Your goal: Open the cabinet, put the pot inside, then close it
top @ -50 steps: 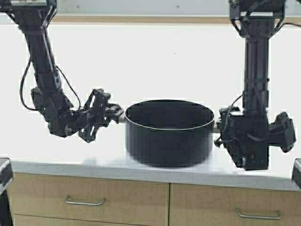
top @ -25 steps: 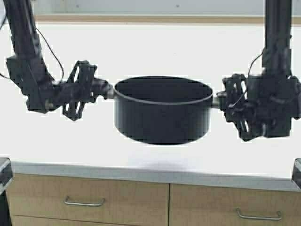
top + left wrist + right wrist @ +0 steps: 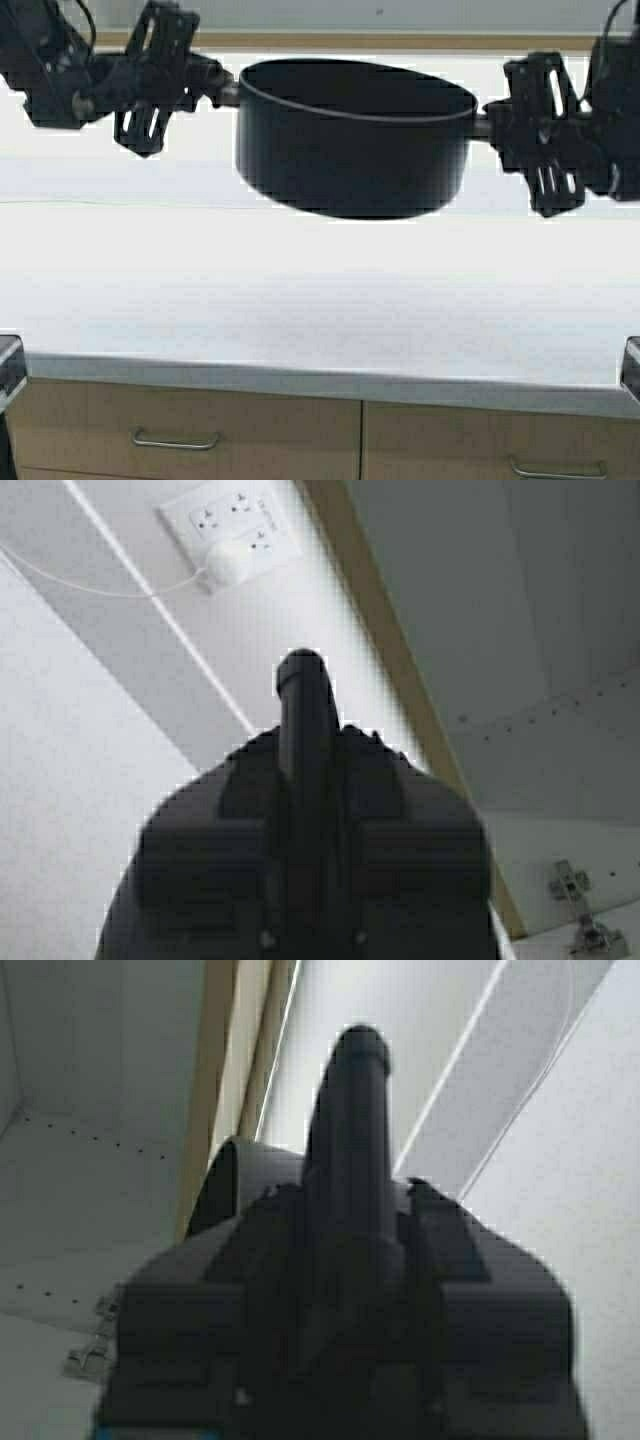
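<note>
The pot is held in the air, well above the counter, just below the tan edge of the cabinet. It is judged rigid and fairly heavy, so it is best carried level by its two side handles. One handle is clamped by the left gripper, the other by the right gripper, each closed tight on it.
</note>
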Available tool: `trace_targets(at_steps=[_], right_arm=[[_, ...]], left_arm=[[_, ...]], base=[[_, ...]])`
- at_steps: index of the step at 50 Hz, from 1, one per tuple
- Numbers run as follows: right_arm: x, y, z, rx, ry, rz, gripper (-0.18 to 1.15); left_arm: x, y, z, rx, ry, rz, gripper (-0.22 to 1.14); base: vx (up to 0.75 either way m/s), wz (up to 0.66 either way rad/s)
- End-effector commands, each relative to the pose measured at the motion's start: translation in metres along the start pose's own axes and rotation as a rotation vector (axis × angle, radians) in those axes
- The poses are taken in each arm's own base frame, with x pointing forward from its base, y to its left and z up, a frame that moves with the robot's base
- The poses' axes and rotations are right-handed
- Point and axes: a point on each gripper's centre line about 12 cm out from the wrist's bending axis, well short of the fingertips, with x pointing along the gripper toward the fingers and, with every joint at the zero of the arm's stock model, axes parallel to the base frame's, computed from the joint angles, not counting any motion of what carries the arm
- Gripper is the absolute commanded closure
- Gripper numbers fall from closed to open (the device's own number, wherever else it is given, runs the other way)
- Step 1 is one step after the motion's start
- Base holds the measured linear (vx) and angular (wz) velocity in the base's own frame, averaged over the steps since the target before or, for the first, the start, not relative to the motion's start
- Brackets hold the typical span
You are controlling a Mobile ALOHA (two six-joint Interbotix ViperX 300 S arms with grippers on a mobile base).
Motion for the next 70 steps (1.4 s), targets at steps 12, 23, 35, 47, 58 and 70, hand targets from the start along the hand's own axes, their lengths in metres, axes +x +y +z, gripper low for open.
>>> trace_targets(at_steps=[12, 23, 35, 47, 58, 70], right_arm=[[0.017, 0.122, 0.005, -0.009, 0.083, 0.129, 0.90], [0.013, 0.161, 0.019, -0.112, 0.105, 0.067, 0.90], [0.013, 0.159, 0.022, -0.113, 0.082, 0.040, 0.90], [0.016, 0.167, 0.024, -0.116, 0.072, 0.064, 0.90], [0.029, 0.207, 0.032, -0.106, 0.065, 0.132, 0.90], [0.075, 0.259, 0.047, -0.148, 0.075, 0.121, 0.90]], left_arm=[[-0.009, -0.075, 0.019, 0.073, 0.002, -0.011, 0.88], [-0.009, -0.088, 0.016, 0.042, 0.008, -0.025, 0.88], [-0.007, -0.091, 0.013, 0.034, 0.017, -0.021, 0.88], [-0.006, -0.097, 0.013, 0.031, 0.019, -0.036, 0.88], [0.011, -0.133, 0.024, 0.027, 0.014, -0.087, 0.88], [0.054, -0.178, 0.040, 0.048, 0.004, -0.099, 0.88]], base=[[0.02, -0.01], [0.01, -0.02], [0.01, -0.01], [0.07, -0.03], [0.20, -0.04], [0.20, -0.07]])
